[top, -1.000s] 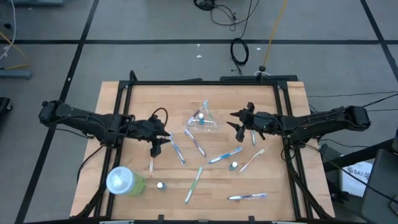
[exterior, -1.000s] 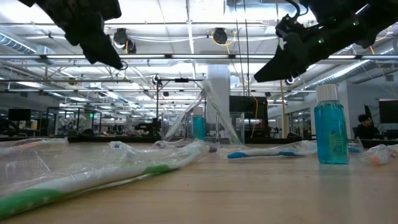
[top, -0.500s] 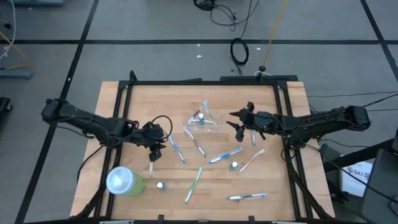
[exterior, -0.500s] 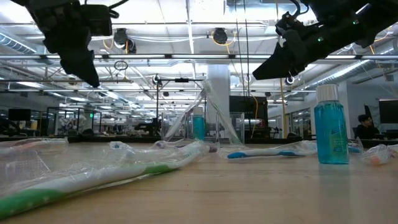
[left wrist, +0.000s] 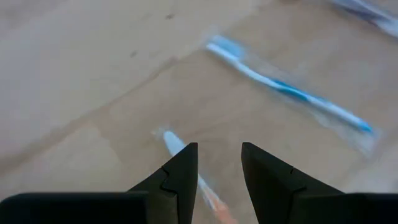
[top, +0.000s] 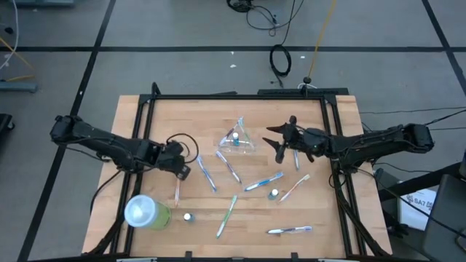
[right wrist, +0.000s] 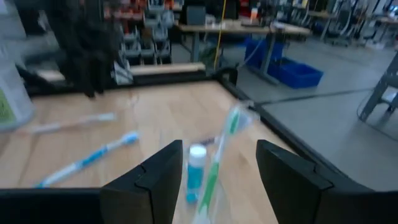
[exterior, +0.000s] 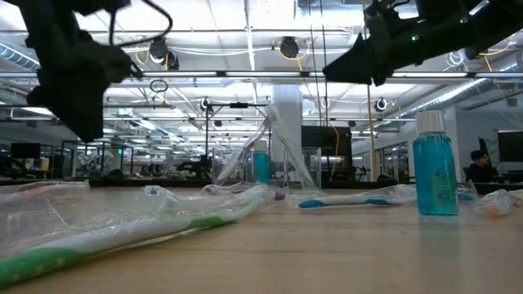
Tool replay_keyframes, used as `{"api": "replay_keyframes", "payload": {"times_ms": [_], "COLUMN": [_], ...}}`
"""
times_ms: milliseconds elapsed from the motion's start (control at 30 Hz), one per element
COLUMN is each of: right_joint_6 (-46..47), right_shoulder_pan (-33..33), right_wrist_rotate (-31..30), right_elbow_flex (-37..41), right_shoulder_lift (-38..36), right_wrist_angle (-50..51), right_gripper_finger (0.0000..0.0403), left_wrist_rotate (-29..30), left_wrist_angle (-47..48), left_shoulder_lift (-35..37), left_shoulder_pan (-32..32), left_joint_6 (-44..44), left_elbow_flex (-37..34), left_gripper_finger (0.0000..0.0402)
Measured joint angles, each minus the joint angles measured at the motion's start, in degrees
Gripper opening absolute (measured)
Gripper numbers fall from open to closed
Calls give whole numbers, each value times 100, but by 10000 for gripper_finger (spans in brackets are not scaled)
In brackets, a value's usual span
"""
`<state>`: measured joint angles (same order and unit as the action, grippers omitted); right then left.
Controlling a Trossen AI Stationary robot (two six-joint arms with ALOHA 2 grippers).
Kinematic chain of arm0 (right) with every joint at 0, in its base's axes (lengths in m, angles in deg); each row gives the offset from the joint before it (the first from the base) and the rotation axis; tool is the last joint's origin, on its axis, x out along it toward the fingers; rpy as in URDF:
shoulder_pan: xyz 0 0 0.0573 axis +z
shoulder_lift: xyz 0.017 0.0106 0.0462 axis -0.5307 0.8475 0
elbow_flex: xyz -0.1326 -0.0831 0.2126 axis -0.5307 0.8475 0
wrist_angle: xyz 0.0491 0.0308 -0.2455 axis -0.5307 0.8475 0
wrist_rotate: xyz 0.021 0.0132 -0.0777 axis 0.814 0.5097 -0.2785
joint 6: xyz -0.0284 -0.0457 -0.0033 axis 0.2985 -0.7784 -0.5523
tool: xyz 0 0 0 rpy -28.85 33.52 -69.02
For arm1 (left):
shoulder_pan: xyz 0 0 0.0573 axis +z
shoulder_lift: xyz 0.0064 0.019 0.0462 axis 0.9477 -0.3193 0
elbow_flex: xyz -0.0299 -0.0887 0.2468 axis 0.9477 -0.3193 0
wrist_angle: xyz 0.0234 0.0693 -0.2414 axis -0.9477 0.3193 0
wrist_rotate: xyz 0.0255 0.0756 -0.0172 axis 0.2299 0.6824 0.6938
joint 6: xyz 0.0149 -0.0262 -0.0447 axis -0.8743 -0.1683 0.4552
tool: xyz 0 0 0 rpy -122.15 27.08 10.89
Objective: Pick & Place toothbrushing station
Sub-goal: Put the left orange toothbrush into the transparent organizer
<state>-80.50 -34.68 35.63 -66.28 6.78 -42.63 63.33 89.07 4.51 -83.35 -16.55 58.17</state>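
Slim blue, green, pink and white toothbrushes (top: 263,181) and small white-capped tubes (top: 274,194) lie scattered over the wooden table (top: 145,124); the small clear plastic cup (top: 239,138) lies near the table's middle, holding a blue bottle. Left gripper (top: 182,172): jaws a narrow gap apart, empty, above a pink-handled toothbrush (left wrist: 208,194). Right gripper (top: 279,141): jaws wide, empty, high above the table, to the right of the cup.
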Motion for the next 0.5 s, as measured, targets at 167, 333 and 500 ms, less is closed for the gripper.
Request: {"api": "replay_keyframes", "payload": {"times_ms": [167, 333, 500], "right_joint_6": [-119, -251, -250], "right_shoulder_pan": [0, 0, 0], "right_wrist_rotate": [-2, -2, -3], "right_elbow_flex": [0, 0, 0], "right_shoulder_lift": [0, 2, 2], "right_wrist_angle": [-333, -365, -366], "right_gripper_finger": [196, 196, 196], "left_wrist_rotate": [-238, -641, -824], "left_wrist_angle": [210, 165, 145], "left_shoulder_lift": [-356, -903, -1203], "left_shoulder_pan": [78, 81, 59], "left_joint_6": [653, 1026, 1238], "left_elbow_flex": [-4, -1, -2], "left_gripper_finger": [129, 129, 129]}}
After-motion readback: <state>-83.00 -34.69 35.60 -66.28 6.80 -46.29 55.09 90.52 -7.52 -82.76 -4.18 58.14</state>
